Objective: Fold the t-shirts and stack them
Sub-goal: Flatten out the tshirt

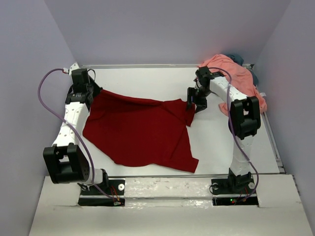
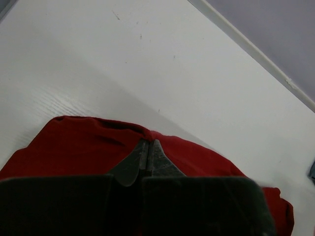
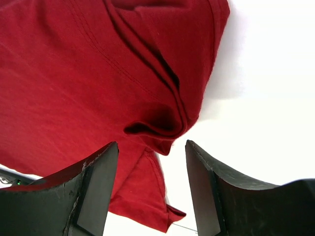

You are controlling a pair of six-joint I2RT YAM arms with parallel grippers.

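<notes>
Right gripper [image 3: 151, 150], nearest the right wrist camera: its two fingers stand apart and clamp nothing, with a bunched corner of the dark red t-shirt [image 1: 138, 130] lying just beyond the gap. The right arm reaches forward, elbow raised, wrist turned inward over the shirt's far right corner.

Left gripper [image 2: 147, 147]: fingers pressed together, pinching the shirt's far left corner. The left arm extends along the table's [image 1: 216, 142] left side.

Count: two arms, three shirts. The dark red one lies spread across the table's middle. The salmon pink t-shirt [image 1: 231, 69] is heaped in the far right corner, with the slate blue-grey t-shirt [image 1: 237, 57] showing partly behind it.
</notes>
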